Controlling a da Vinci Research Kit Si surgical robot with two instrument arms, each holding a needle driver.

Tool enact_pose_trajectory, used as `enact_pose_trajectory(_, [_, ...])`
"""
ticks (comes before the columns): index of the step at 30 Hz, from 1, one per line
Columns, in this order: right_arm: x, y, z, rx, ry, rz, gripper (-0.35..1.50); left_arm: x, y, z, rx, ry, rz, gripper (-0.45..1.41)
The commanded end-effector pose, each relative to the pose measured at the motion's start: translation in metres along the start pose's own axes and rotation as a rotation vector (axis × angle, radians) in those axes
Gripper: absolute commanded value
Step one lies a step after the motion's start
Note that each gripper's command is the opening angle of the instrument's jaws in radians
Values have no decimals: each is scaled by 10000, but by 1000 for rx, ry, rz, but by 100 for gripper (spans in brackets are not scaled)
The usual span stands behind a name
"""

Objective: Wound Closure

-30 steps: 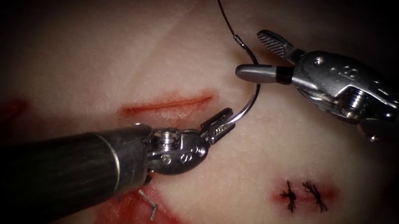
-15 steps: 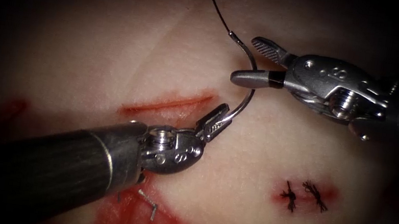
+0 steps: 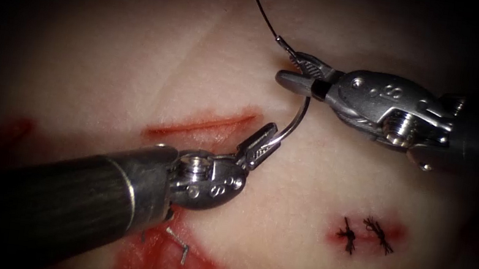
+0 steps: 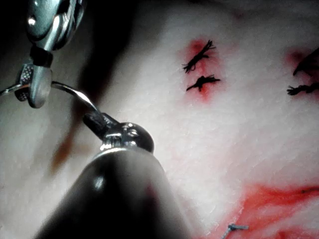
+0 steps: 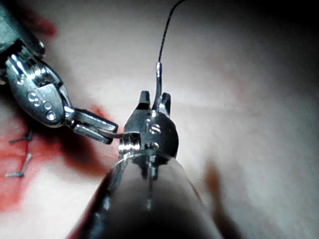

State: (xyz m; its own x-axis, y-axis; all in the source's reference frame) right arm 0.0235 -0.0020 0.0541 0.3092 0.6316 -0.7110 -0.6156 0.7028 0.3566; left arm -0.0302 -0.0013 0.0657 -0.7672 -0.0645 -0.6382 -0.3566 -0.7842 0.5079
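Observation:
The curved needle (image 3: pixel 302 115) hangs above the tissue just right of the cut (image 3: pixel 200 124), not in the tissue. My left tool (image 3: pixel 265 139) is shut on the needle near its pointed end. My right tool (image 3: pixel 294 74) is shut on the same needle close to its thread end. Black thread (image 3: pixel 262 8) runs up from that end and out of view. In the left wrist view my left tool (image 4: pixel 99 121) grips the needle (image 4: pixel 75 92) and the right tool (image 4: pixel 37 84) clamps it further along. In the right wrist view my right tool (image 5: pixel 153 102) holds the needle, with thread (image 5: pixel 167 30) rising from it.
Two dark suture knots (image 3: pixel 362 234) sit in a red spot to the right of the cut. Red fluid (image 3: pixel 167 264) stains the tissue near the front, with a short cut end of thread (image 3: pixel 178 245) lying on it. The left tool's dark shaft (image 3: pixel 57 203) crosses the lower left.
My right tool's jaws stood open around the needle's upper part and have now shut on it. The left tool has kept its grip and barely moved.

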Motion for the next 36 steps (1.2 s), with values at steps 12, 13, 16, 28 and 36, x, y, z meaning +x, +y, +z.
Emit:
enact_pose_trajectory(12, [10, 2, -5, -22, 69, -187, -35, 5, -2, 6, -59, 126, -113, 116])
enact_pose_trajectory(13, [10, 2, -5, -3, 83, -205, -35, 6, -4, 5, -72, 144, -151, 121])
enact_pose_trajectory(16, [10, 3, -5, 42, 125, -218, -35, 12, -13, 3, -111, 188, -272, 131])
enact_pose_trajectory(28, [9, 2, -8, 201, 209, -233, -35, 2, -55, -10, -515, 314, -876, 115])
enact_pose_trajectory(36, [11, -5, -7, 318, 257, -266, -35, -23, -73, 2, -632, 205, -1036, 115])
